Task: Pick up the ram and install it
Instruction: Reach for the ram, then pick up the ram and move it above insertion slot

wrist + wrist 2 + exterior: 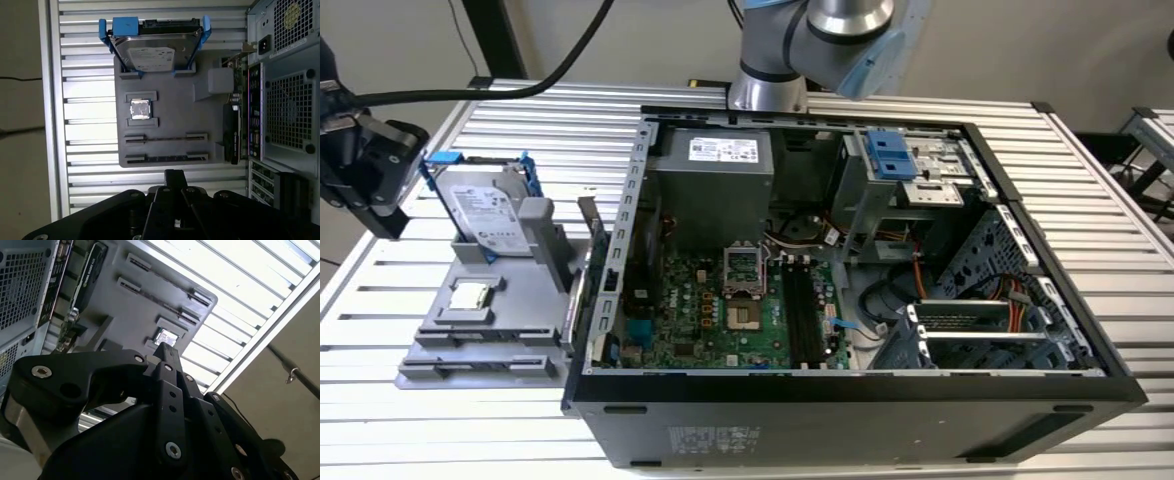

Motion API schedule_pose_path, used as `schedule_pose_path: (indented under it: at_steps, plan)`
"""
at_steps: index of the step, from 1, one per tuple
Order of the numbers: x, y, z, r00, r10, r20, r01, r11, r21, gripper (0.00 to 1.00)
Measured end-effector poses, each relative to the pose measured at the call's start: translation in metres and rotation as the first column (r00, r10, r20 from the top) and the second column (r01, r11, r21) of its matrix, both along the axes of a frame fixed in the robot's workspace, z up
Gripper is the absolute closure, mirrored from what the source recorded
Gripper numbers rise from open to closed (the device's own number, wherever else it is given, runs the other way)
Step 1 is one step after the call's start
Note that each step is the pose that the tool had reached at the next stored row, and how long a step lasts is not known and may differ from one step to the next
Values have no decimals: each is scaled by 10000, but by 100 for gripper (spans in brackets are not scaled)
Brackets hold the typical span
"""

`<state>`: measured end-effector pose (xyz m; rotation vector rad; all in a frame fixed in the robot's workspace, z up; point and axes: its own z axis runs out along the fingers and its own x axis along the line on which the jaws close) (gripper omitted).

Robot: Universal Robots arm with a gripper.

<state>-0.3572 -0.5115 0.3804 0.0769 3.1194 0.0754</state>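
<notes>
Closed, empty jaws short of the tray [175, 120]
Ram [165, 158], seemingly the dark strip just ahead, stands edge-up for pinching.

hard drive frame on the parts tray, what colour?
Blue frame around the silver hard drive; clearest in the first wrist view.

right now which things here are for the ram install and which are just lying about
For the job: ram on the grey tray, motherboard slots, gripper.
Lying about: hard drive, processor chip, power supply.
</notes>
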Motion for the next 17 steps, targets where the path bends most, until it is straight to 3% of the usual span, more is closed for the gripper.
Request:
schedule_pose_path:
  at_steps: [4, 9, 13, 17]
  plan:
    - [0, 0, 0, 10000, 13, 1, -13, 10000, 0, 100]
    - [-3, 0, 0, 9982, 601, 0, -601, 9982, 0, 100]
    - [-6, 0, -1, 9927, 1207, 1, -1207, 9927, 1, 100]
    - [-8, 0, 0, 9826, 1859, -1, -1859, 9826, 0, 100]
